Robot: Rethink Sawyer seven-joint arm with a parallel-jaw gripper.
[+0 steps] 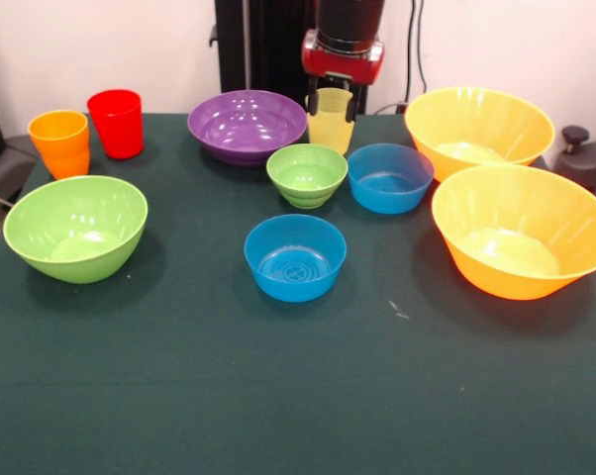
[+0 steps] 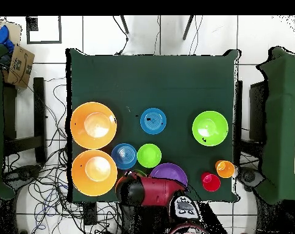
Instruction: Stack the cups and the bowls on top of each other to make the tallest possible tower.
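While the pale yellow cup point(image 1: 331, 119) stands between the open fingers of the hand point(image 1: 331, 107), on the tabletop point(image 1: 278, 396) near its far edge, no tower is seen to have been started: every other piece sits separately. In the front view the cup stands between the purple bowl point(image 1: 247, 125) and the far large orange bowl point(image 1: 479, 129), just behind the small green bowl point(image 1: 307, 174) and a small blue bowl point(image 1: 389, 177). A second small blue bowl point(image 1: 295, 256) lies toward the tabletop's middle. The large green bowl point(image 1: 76, 227), orange cup point(image 1: 60, 142) and red cup point(image 1: 116, 123) are grouped at the left side; the near large orange bowl point(image 1: 521, 230) sits at the right edge.

The step in hand is judged to be pick-up of the cup. It should be gripped, centred over the chosen base, kept upright, lowered until seated, and released only then. The neighbouring bowl rims should be cleared during travel.
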